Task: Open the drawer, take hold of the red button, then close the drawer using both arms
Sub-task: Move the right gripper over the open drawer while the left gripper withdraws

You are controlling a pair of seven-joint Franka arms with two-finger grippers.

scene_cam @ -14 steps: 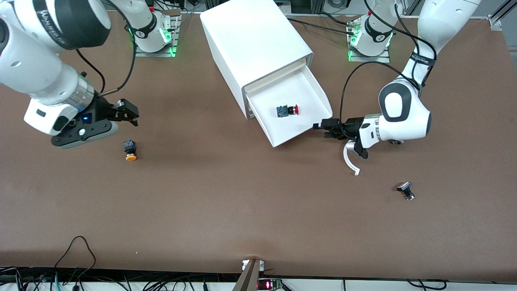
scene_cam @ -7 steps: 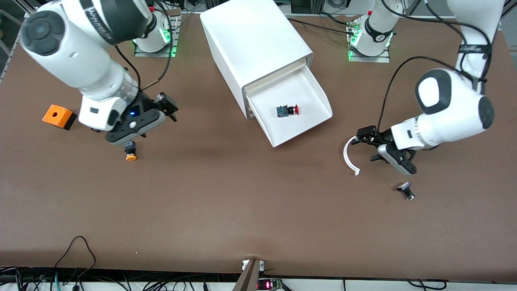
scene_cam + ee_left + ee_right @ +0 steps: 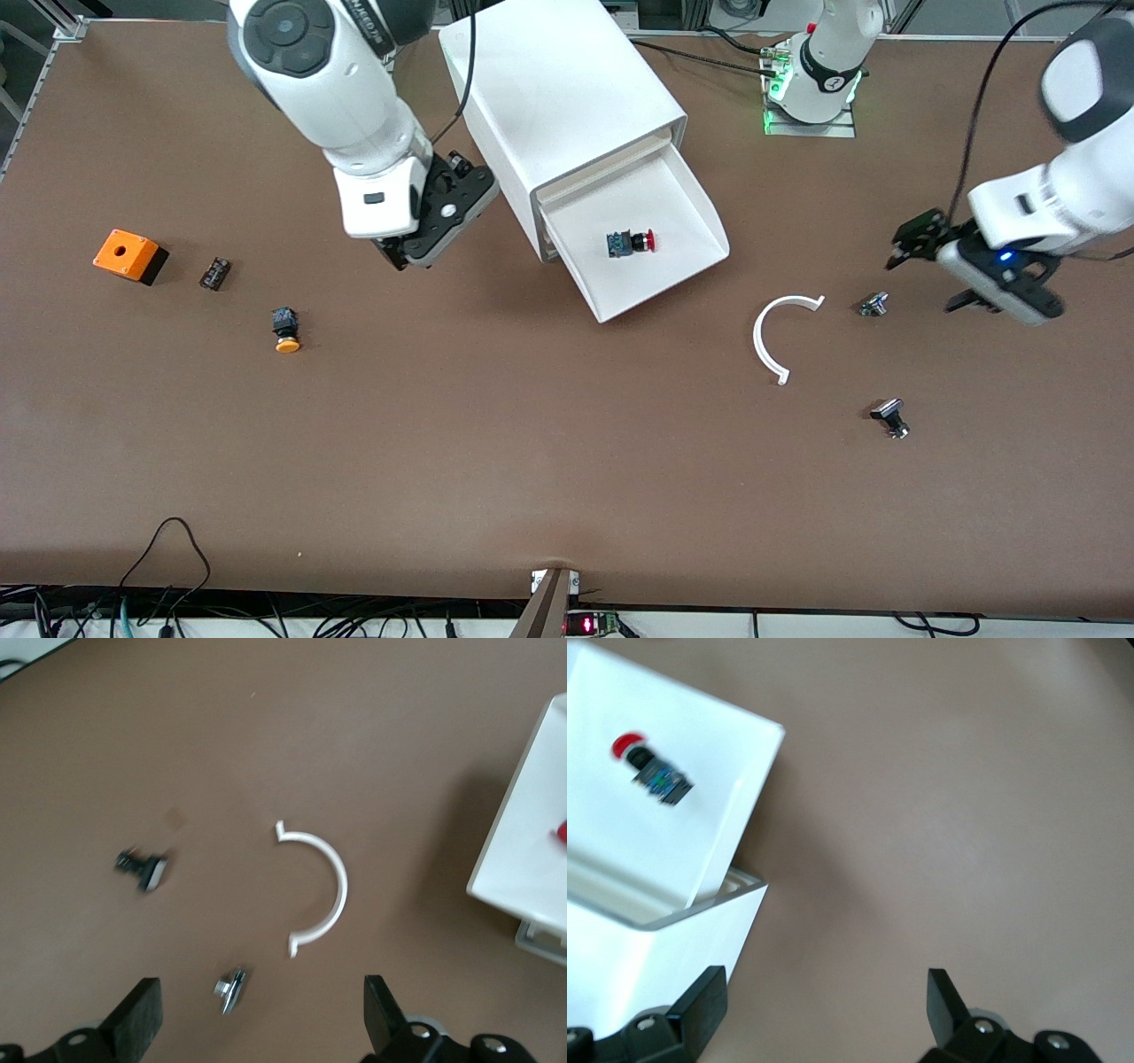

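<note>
The drawer (image 3: pixel 673 190) stands pulled out of the white cabinet (image 3: pixel 567 97). The red-capped button (image 3: pixel 631 242) lies on its side in the drawer and also shows in the right wrist view (image 3: pixel 651 771). My right gripper (image 3: pixel 440 213) hangs over the table beside the cabinet on the side toward the right arm's end. It is open and empty (image 3: pixel 822 1005). My left gripper (image 3: pixel 908 244) hangs open and empty (image 3: pixel 261 1028) over the table toward the left arm's end, apart from the drawer, above a small metal part (image 3: pixel 230 989).
A white curved strip (image 3: pixel 780 332) lies near the drawer's front. Two small metal parts (image 3: pixel 874 304) (image 3: pixel 890 416) lie toward the left arm's end. An orange box (image 3: pixel 130 255), a small black piece (image 3: pixel 214 272) and an orange-capped button (image 3: pixel 285 330) lie toward the right arm's end.
My left gripper has drawn away from the drawer's front corner toward the left arm's end. My right gripper has swung from the right arm's end to beside the cabinet.
</note>
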